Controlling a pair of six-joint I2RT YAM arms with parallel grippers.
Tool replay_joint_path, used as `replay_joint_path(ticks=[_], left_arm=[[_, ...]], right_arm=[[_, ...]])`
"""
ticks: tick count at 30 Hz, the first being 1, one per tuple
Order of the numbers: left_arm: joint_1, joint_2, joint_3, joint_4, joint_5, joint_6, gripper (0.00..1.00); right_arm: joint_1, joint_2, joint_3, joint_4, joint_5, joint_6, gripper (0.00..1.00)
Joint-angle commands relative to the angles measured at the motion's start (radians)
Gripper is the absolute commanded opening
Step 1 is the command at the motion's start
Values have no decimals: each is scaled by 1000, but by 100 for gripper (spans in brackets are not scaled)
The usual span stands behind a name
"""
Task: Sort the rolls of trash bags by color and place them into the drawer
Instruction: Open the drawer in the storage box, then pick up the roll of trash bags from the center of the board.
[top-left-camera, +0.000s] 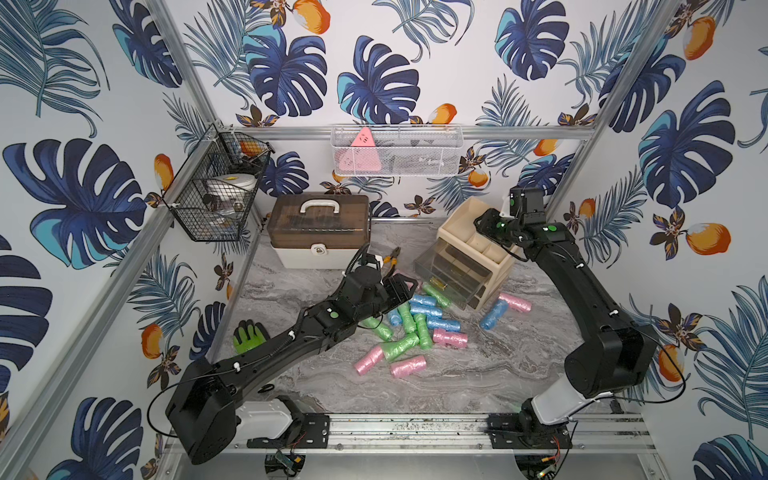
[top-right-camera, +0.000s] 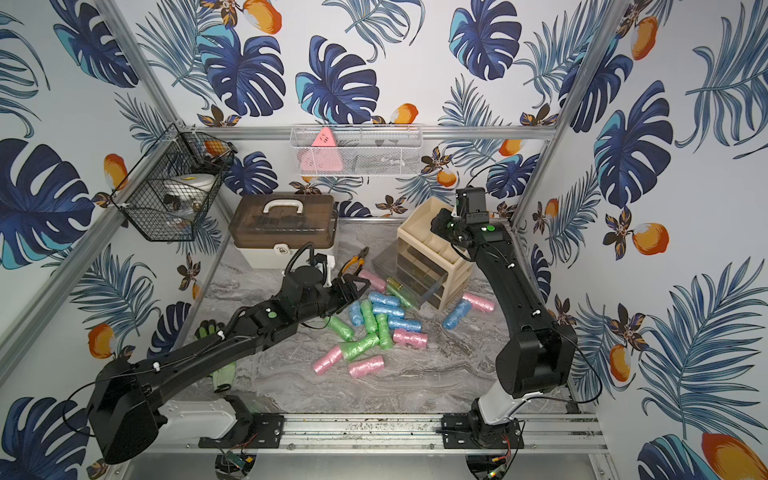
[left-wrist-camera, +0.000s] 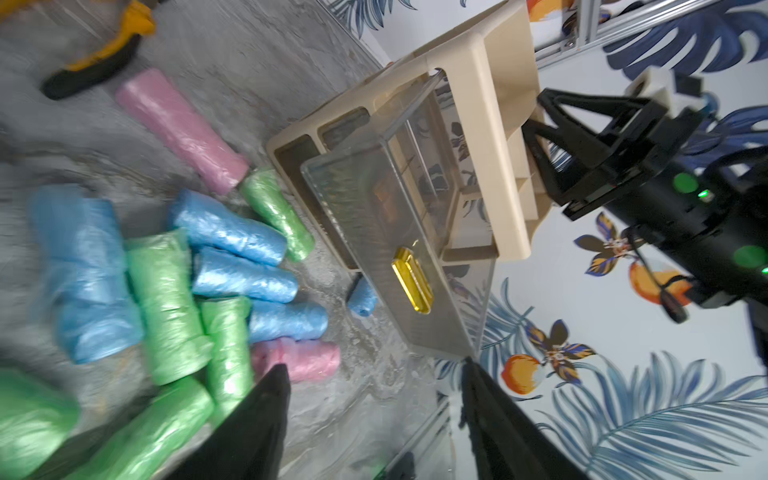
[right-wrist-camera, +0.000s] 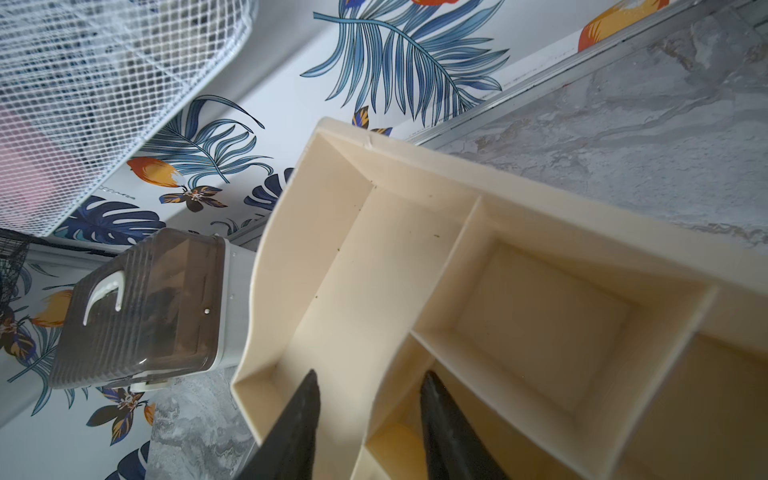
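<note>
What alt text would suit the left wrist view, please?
A clear drawer stands pulled out of a beige organizer; blue, green and pink rolls of trash bags lie heaped beside it. The open left claw holds nothing.

rolls (top-left-camera: 442, 323): pink, green, blue | table (top-left-camera: 457, 374): grey marble | wall (top-left-camera: 449, 62): blue leaf print

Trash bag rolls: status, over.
Left pincer open, empty, by the rolls. Right pincer open over organizer top. Rolls mixed on table; drawer pulled out. Pliers beside them.

No legible text, label, brand or number in any view.
</note>
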Motion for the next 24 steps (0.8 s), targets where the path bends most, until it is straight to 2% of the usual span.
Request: replay_joint_path(ticks=[1, 5, 10, 13, 17, 24], left_arm=[[3, -16, 56, -329, -50, 277, 66], [-3, 26, 114, -520, -53, 425, 61], [-75, 85, 148, -619, -101, 529, 53], [-145, 129, 164, -640, -118, 565, 52], [-238, 186, 159, -635, -113, 609, 52], [-346, 308, 145, -598, -142, 678, 57]], right_arm=[[0, -13, 42, -27, -20, -20, 48], [0, -23, 83, -30, -59, -11, 52], [0, -88, 50, -20, -91, 6, 51], [0, -131, 37, -68, -153, -43, 52], [0, -265, -87, -50, -209, -60, 59], [0, -434, -250, -174, -227, -79, 60]])
